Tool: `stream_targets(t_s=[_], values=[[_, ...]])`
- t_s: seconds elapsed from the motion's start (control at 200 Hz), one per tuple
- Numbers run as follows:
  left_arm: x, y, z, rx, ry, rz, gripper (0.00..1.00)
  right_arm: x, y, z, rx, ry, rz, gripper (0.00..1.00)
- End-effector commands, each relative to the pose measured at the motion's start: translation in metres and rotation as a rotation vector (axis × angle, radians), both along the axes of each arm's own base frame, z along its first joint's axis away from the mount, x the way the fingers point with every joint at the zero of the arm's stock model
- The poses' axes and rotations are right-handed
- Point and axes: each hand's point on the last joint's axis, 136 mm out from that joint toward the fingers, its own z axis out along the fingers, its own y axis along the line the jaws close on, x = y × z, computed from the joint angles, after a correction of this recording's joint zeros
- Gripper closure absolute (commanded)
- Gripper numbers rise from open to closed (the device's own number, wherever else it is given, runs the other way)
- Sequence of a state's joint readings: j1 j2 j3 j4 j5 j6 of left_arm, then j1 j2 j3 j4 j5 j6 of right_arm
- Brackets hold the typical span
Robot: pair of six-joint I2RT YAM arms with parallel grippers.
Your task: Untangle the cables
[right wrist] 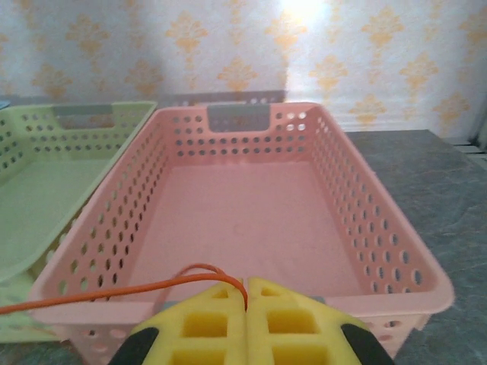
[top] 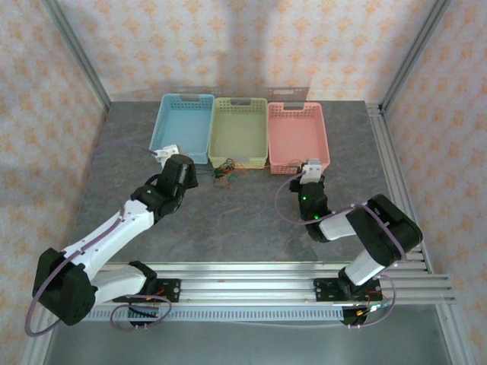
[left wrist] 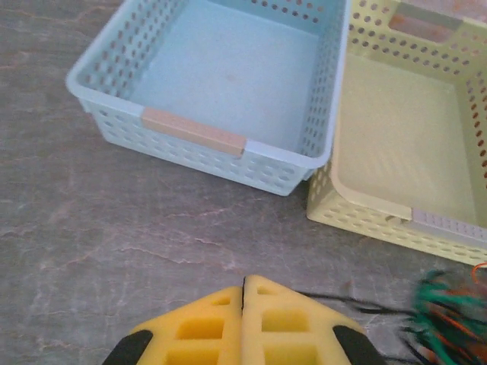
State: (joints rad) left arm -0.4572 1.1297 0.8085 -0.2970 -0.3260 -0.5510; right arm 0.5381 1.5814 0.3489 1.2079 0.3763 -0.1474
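Observation:
The cables form a small tangle [top: 224,172] of black, green and orange wires hanging in the air in front of the yellow-green basket; in the left wrist view the tangle [left wrist: 449,319] lies at the lower right. My left gripper [top: 170,156] hovers by the blue basket's near edge, and its yellow fingers [left wrist: 245,281] are pressed together. A black cable [left wrist: 358,304] runs out from beside the right finger toward the tangle. My right gripper [top: 310,170] is at the pink basket's near rim. Its fingers [right wrist: 246,287] are shut on an orange cable [right wrist: 114,292] that trails off left.
Three perforated baskets stand in a row at the back: blue [top: 183,125], yellow-green [top: 239,131] and pink [top: 298,135], all without contents. Grey stone-patterned table [top: 243,220] stretches in front of them. Metal rails [top: 251,285] run along the near edge.

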Motion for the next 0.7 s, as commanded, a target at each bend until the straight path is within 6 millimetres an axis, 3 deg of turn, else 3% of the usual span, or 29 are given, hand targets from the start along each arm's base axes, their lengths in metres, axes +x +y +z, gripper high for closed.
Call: stream_targets(t_s=[0.0,0.696], values=[[-0.009,0.034,0.008,0.058,-0.042,0.153,1.00,-0.004,-0.025,0.014,0.058,-0.063,-0.132,1.00],[-0.041,0.084,0.025,0.103,-0.146,0.389,1.00,-0.020,-0.070,0.021,0.202,-0.141,-0.296,1.00]])
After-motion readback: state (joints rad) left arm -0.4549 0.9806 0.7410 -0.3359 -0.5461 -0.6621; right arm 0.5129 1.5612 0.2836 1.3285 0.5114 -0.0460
